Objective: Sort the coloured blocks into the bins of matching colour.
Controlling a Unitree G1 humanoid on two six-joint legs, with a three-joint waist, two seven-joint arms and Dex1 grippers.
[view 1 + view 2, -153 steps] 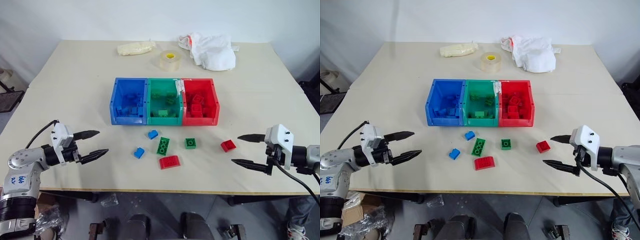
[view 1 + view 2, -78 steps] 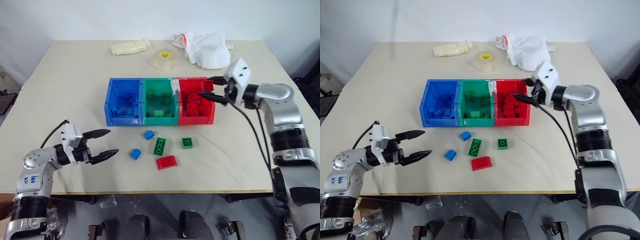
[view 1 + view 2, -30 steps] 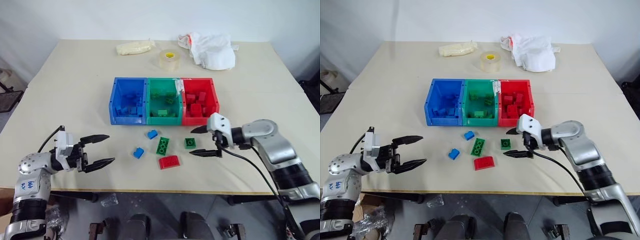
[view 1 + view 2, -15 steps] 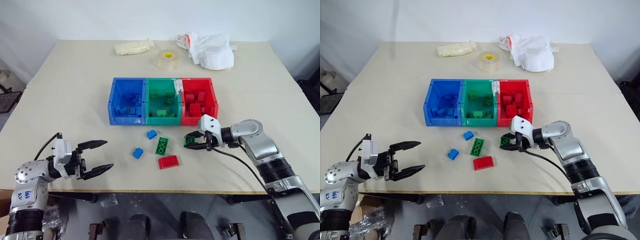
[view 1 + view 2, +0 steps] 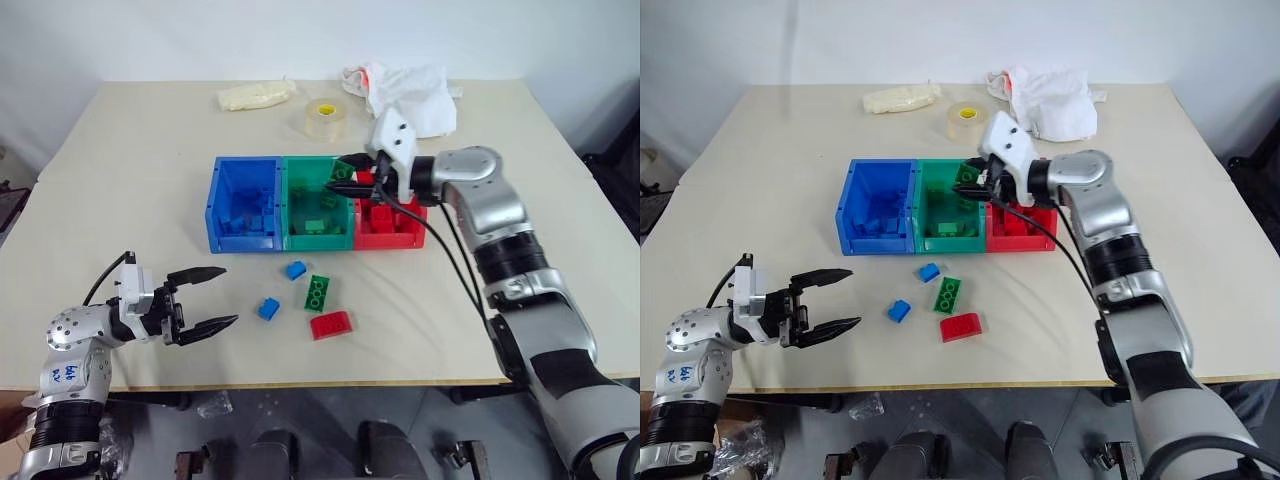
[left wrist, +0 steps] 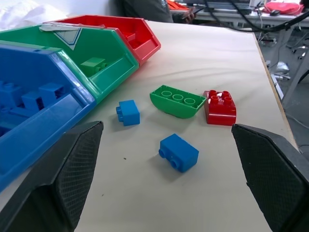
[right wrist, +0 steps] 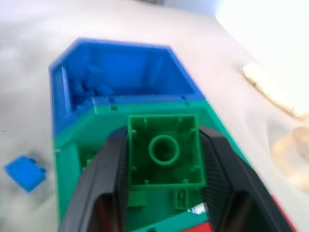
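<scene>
Right end effector [image 7: 163, 193] is pinching a square green block [image 7: 163, 150] between its two fingers and is hovering over the green bin [image 5: 318, 237], the middle tub of the row. A second ago it was down at the worktop [image 5: 150, 190] in front of the bins, spread around this same block; since then it has closed, lifted and swung up over the green bin. I judge this means the pick is done and only the drop is left: opening the fingers should put the block among the green ones already inside.

Left end effector [image 5: 205, 297] is standing spread and empty, well in front of the green bin and off to the blue bin's [image 5: 243, 200] side, having shifted a little toward the blocks.

In front of the green bin four blocks are waiting: two blue [image 5: 295, 269] [image 5: 267, 308], an oblong green [image 5: 319, 292] and a red [image 5: 331, 324]. The red bin [image 5: 400, 222] is sitting on the green bin's other side.

Blue handwriting on my left forearm is too small for me to read; I am seeing no brand or label elsewhere.
</scene>
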